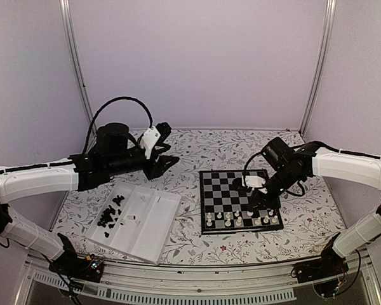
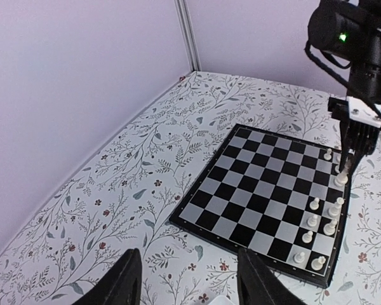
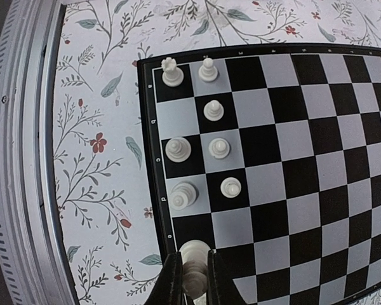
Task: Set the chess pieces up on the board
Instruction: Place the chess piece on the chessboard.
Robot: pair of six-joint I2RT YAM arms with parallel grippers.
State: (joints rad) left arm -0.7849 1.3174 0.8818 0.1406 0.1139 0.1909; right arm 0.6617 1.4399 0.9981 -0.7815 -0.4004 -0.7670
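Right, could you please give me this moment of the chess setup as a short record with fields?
board: flat, right of centre
white pieces: several standing in the two rows nearest the arms
right gripper: shut on a white piece at the board's near edge row
left gripper: open, empty, raised left of the board
tray: left of the board
black pieces: heaped in the tray's left compartment
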